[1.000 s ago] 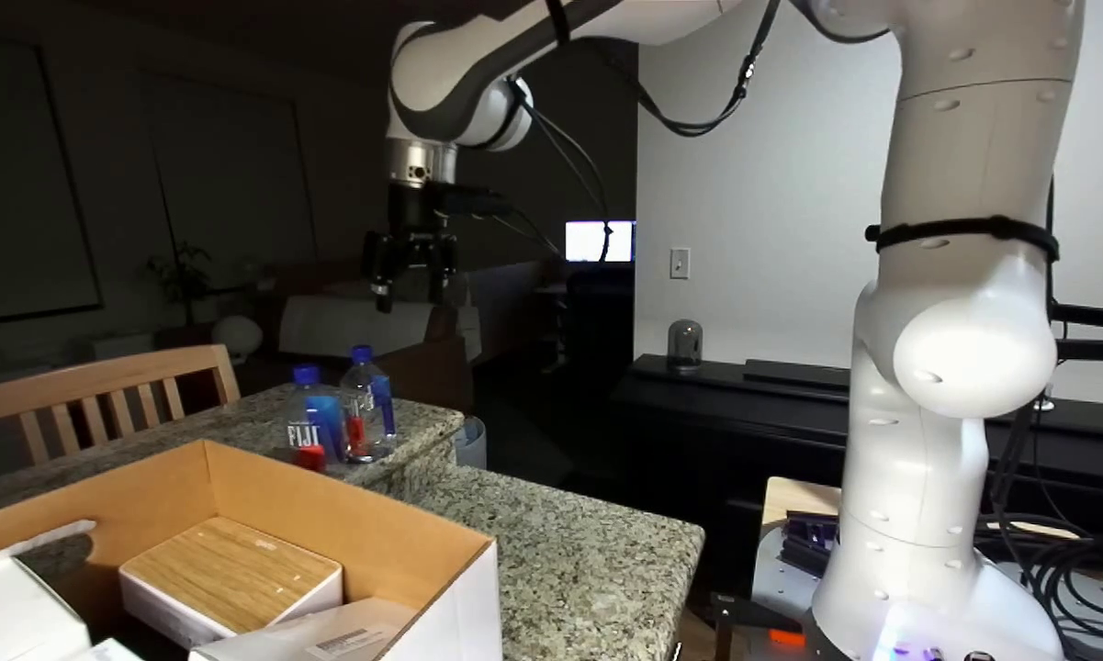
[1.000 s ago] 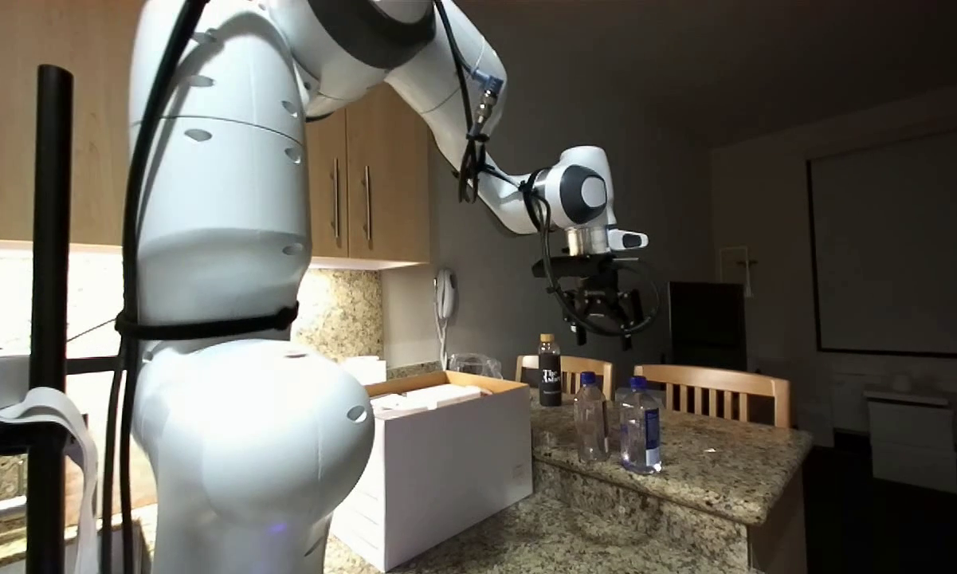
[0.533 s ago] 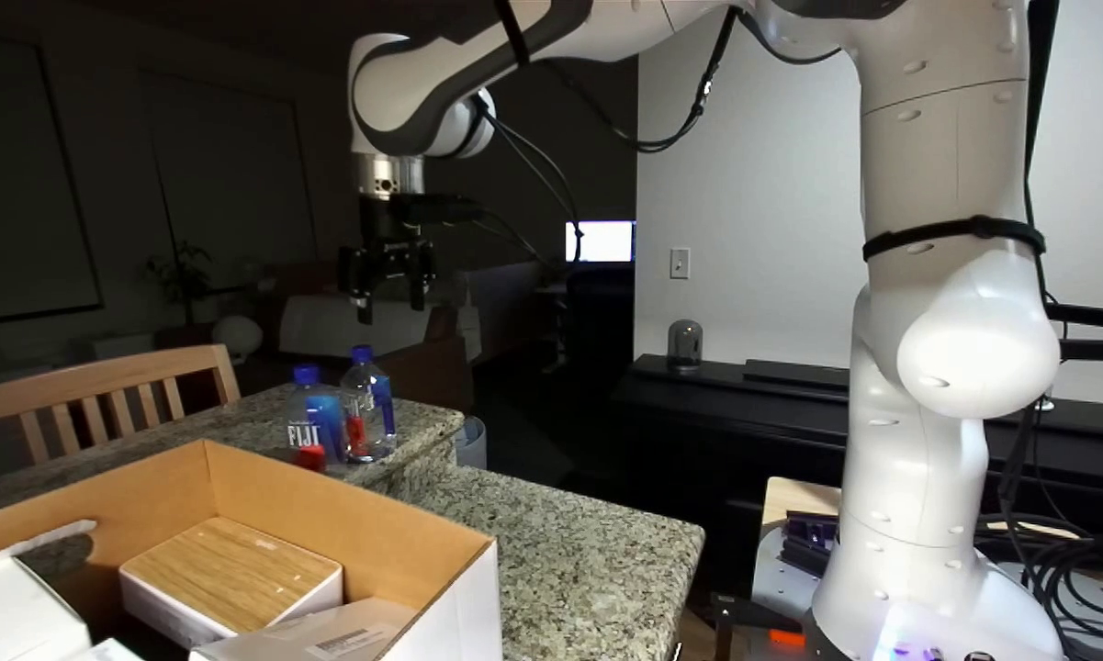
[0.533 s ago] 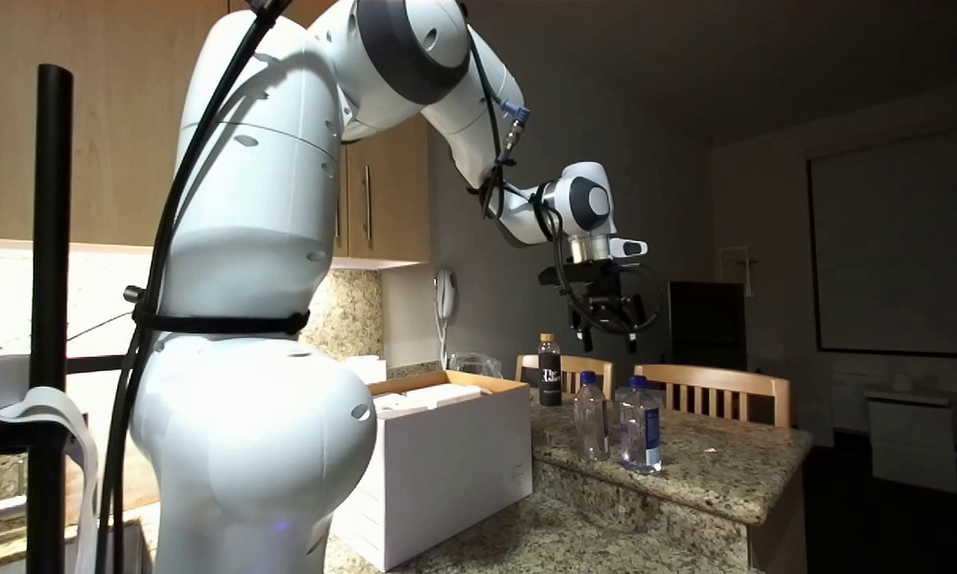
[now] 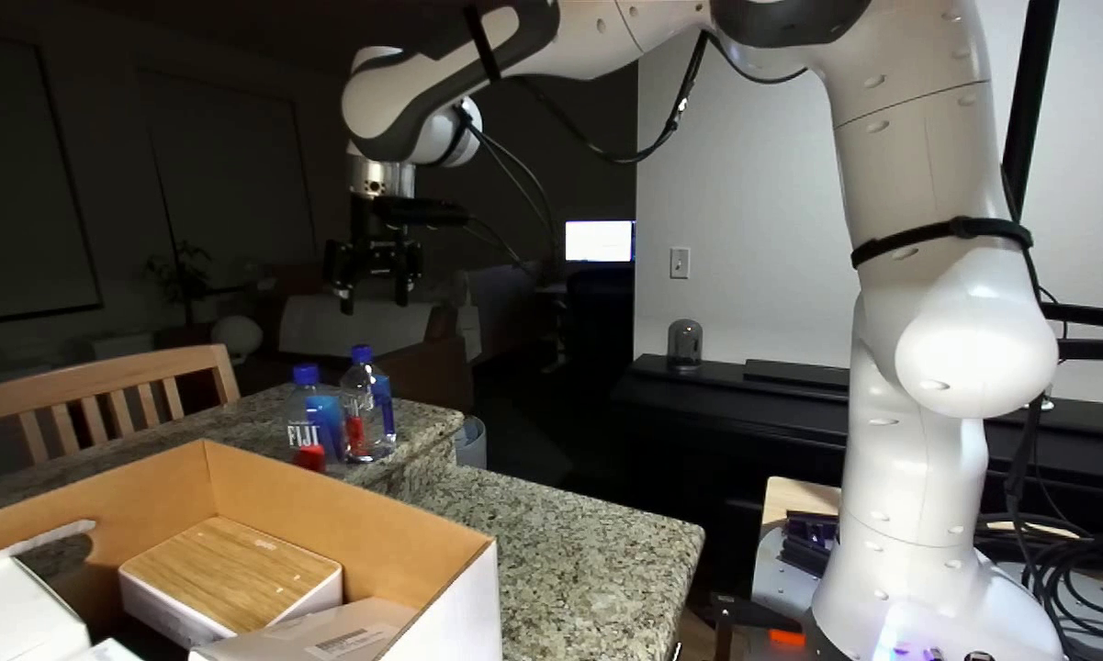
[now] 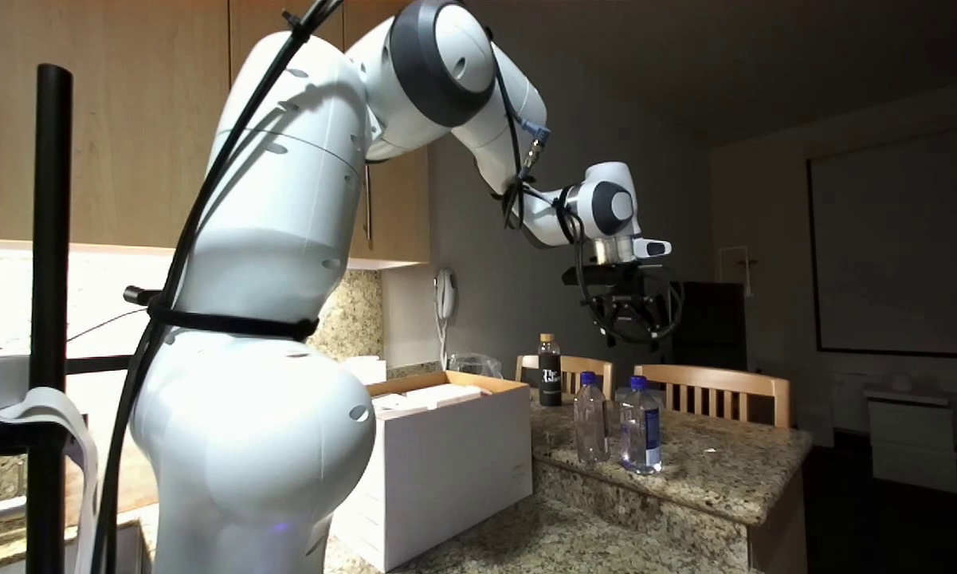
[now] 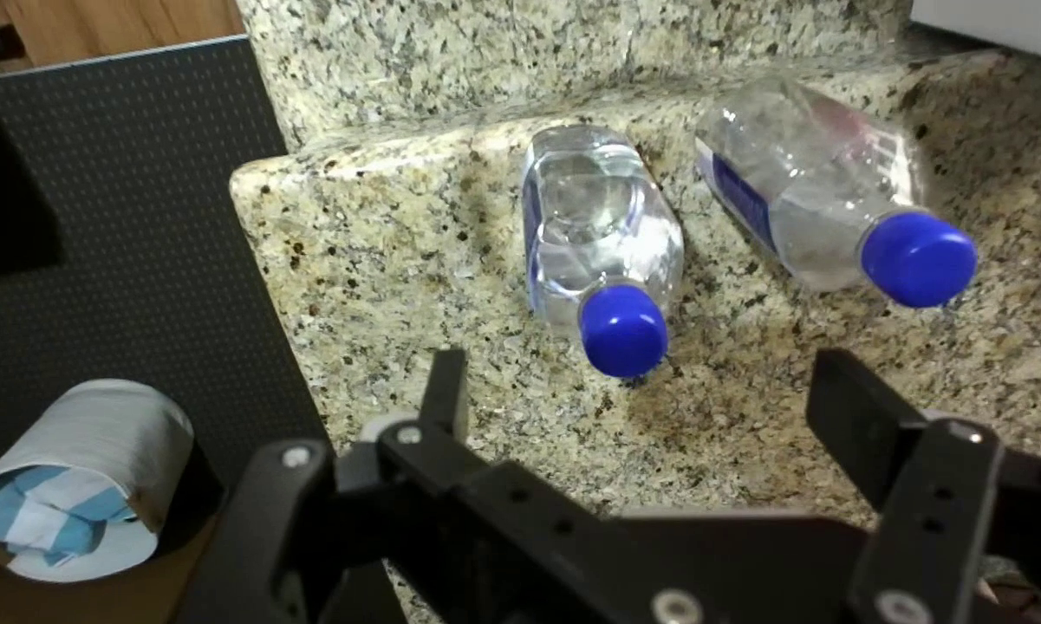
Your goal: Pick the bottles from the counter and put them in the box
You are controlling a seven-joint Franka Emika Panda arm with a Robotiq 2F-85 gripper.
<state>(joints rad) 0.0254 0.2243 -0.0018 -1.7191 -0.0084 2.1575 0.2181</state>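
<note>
Two clear bottles with blue caps stand side by side on the raised ledge of the granite counter. The bottle nearer the counter's end shows in the other views too. The second bottle stands closer to the box. The box, white outside and brown inside, stands on the lower counter. My gripper is open and empty, well above the bottles. In the wrist view, the end bottle's cap lies between the spread fingertips.
A wooden-topped block and white packages lie inside the box. A dark bottle with a cork-coloured cap stands further back on the ledge. Wooden chairs stand behind it. A round bin is on the floor past the counter's end.
My gripper has moved outward, away from the arm's base, dipping slightly and then rising a little. It stays open. The bottles and the box have not moved.
</note>
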